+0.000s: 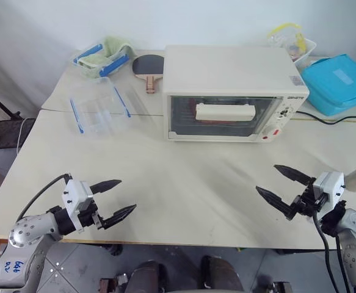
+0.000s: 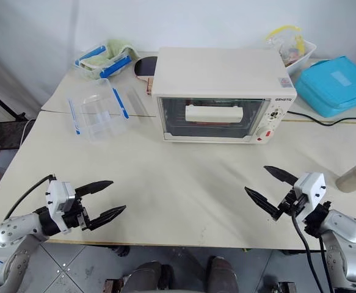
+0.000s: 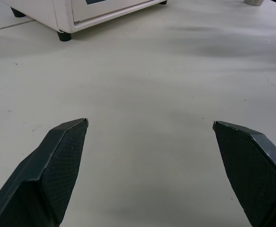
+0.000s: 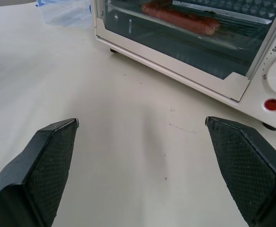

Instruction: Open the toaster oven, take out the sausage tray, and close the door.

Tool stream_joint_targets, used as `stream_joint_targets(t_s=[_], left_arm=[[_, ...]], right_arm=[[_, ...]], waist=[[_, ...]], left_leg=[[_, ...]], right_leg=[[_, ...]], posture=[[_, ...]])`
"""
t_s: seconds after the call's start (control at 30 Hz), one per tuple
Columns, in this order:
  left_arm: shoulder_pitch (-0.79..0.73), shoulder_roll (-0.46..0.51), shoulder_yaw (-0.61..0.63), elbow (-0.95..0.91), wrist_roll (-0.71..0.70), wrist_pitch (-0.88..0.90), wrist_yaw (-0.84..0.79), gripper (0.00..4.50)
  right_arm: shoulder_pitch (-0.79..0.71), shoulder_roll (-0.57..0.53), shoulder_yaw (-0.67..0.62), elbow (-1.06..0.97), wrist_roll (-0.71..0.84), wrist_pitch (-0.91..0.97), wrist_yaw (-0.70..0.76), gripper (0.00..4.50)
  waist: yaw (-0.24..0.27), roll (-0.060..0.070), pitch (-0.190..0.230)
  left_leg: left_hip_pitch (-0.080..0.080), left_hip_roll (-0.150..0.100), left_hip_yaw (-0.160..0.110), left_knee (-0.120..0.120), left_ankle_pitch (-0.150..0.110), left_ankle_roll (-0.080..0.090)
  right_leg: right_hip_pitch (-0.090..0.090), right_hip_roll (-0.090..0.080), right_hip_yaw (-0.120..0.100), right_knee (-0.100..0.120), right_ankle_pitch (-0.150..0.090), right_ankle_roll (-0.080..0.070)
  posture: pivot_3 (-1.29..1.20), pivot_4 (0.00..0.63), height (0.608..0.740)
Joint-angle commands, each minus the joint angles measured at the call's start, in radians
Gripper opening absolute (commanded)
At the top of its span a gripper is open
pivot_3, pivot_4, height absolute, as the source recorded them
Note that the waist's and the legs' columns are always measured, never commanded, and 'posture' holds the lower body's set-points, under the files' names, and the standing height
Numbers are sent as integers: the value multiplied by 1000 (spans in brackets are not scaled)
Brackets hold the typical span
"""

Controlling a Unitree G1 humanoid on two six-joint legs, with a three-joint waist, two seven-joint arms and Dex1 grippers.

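- Left eye view first: a pale cream table (image 1: 184, 201) runs wide across the scene, its bare near half lightly scuffed, and a seam splits off a second tabletop at the far left.
- Behind it a white backdrop closes off the room; at the far left edge a dark mesh rack (image 1: 0, 133) stands below table height.
- Toaster oven (image 1: 232, 91) sits toward the far middle of the table, its door (image 1: 220, 116) shut, the cream bar handle (image 1: 225, 112) across the glass.
- Right wrist view looks through that glass — red sausages on the sausage tray (image 4: 185, 21) lie inside, on the rack, with the red light (image 4: 271, 104) and a dial to one side.
- Left gripper (image 1: 107, 200) hovers over the near left edge, fingers spread wide, nothing between them.
- Right gripper (image 1: 283, 186) hovers over the near right edge — also spread wide and empty, well apart from the oven.
- Far left of the oven: an open clear container (image 1: 98, 110) with blue clips, another container holding a green cloth (image 1: 104, 55), and a paddle (image 1: 148, 66).
- Far right: a blue bag (image 1: 336, 82), a white bin of odds and ends (image 1: 294, 39), and a black cable (image 1: 330, 119).
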Motion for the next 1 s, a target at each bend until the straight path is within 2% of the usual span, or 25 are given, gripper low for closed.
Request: stream_joint_targets(t_s=[0.03, 0.2, 0.33, 0.57, 0.77, 0.9, 1.0], left_arm=[[-7, 0, 10, -43, -25, 10, 5, 4485], [-110, 25, 26, -20, -122, 93, -25, 4485], [-247, 16, 53, 51, -246, 155, -65, 4485], [-379, -18, 24, 91, -271, 187, -59, 4485], [-390, -42, 13, 92, -263, 213, -40, 4485], [-368, -51, 17, 89, -259, 221, -27, 4485], [-369, -57, 21, 87, -267, 238, -1, 4485]], right_arm=[[-29, -21, -3, -10, 28, 41, 8, 4500], [-168, -29, 4, -8, 98, 184, -15, 4500], [-336, -35, 29, 78, 103, 264, -12, 4500], [-542, 13, 96, 225, 66, 251, 32, 4500], [-606, 62, 107, 230, 68, 203, 65, 4500], [-589, 72, 99, 165, 99, 209, 85, 4500], [-523, 43, 115, 75, 104, 233, 119, 4500]], waist=[[0, 0, 0], [-1, 0, 0], [-1, 0, 0], [-2, 0, 0], [-2, 0, 0], [-3, 0, 0], [0, 0, 0]], left_leg=[[0, 0, 0, 0, 0, 0], [1, 0, 0, 1, 0, 0], [0, 0, 0, 1, 1, 0], [-2, -1, -1, 1, 0, 0], [-3, -1, -1, 3, 1, 0], [-3, -1, -1, 3, 1, 0], [-3, -1, -1, 3, 1, 0]], right_leg=[[0, 0, 0, 0, 0, 0], [0, 0, 0, 2, 0, 0], [0, 0, 0, 2, 0, 0], [-1, 1, -5, 2, 0, 0], [-1, 1, -5, 2, 0, 0], [-1, 1, -5, 2, 0, 0], [-1, 1, -6, 2, 0, 0]], posture=[[0, 150, 740], [0, 150, 740], [0, 150, 740], [0, 150, 740], [0, 150, 740], [0, 150, 740], [0, 150, 740]])
